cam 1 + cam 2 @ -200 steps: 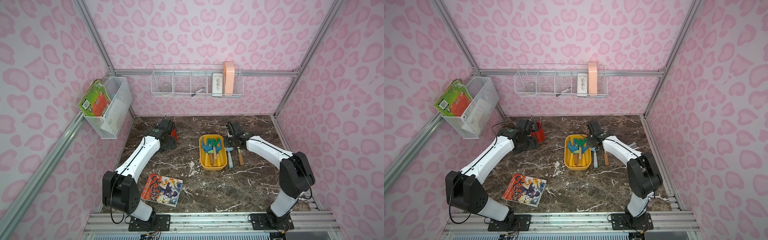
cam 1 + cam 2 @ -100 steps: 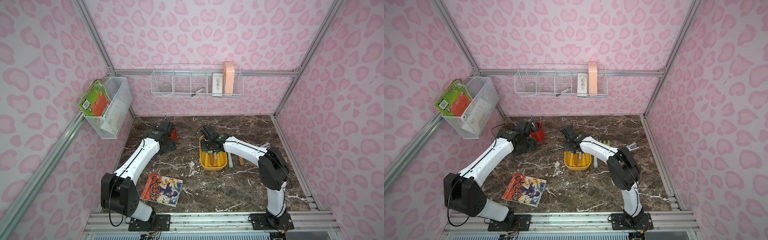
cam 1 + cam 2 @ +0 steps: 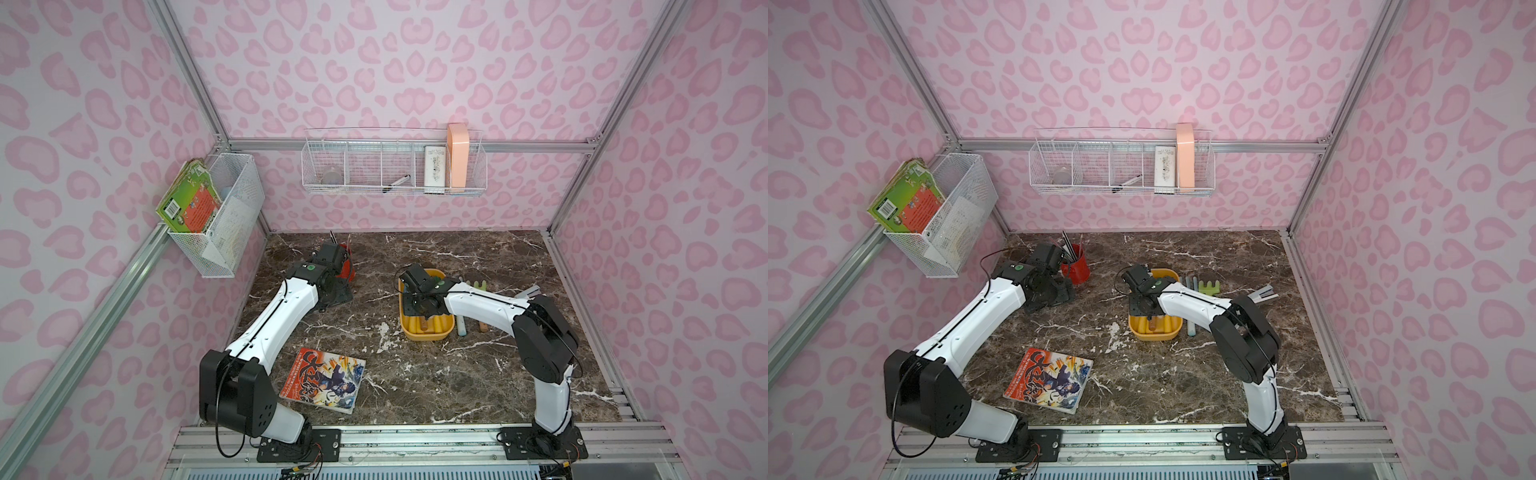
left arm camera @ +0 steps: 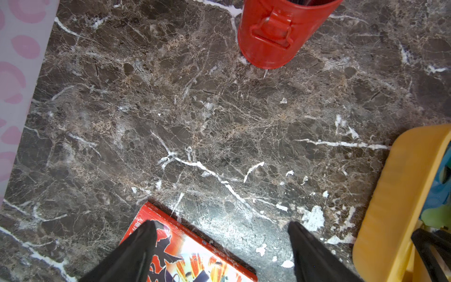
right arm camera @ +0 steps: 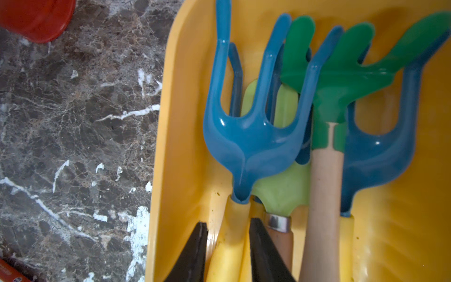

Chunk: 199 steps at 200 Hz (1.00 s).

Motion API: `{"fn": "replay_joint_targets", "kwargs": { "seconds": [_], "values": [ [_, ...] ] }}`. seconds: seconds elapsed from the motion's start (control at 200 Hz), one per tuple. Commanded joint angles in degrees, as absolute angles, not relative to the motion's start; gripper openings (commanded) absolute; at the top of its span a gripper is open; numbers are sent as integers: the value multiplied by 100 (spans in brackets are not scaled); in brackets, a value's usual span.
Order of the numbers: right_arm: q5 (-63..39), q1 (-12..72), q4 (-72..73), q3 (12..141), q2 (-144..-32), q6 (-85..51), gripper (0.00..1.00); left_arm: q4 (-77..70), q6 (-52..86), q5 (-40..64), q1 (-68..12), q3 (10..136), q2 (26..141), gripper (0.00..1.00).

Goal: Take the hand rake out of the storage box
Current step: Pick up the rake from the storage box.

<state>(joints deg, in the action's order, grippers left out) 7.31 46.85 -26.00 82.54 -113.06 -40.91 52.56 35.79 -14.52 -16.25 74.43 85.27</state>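
The rake (image 5: 249,141), blue-headed with a yellow handle, lies in the box (image 5: 180,151) beside its left long wall. Its long axis runs along the box's length, tines toward the box's back end. A green tool (image 5: 341,80) lies partly under its right tine. The right end effector (image 5: 228,222) straddles the yellow handle, fingers close on both sides; whether they pinch it I cannot tell. The left end effector (image 4: 220,222), fingers wide apart and empty, hangs over the counter (image 4: 195,122) left of the box.
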Motion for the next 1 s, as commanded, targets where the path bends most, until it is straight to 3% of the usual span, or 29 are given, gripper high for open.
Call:
{"fn": "replay_joint_targets", "kwargs": {
  "seconds": [0.0, 0.555, 0.78, 0.99],
  "values": [
    [767, 4689, -2556, 8254, -11370, -4253, 32, 5227, 3536, -1469, -1619, 7436, 8499, 89],
    [864, 4621, -2449, 8410, -11809, -4456, 31, 5236, 3498, -1485, -1614, 7444, 8495, 89],
    [839, 4573, -2395, 8381, -11848, -4456, 21, 5265, 3507, -1515, -1614, 7472, 8492, 89],
    [935, 4562, -2331, 8323, -11510, -4465, 18, 5278, 3533, -1538, -1615, 7512, 8531, 89]
  ]
}}
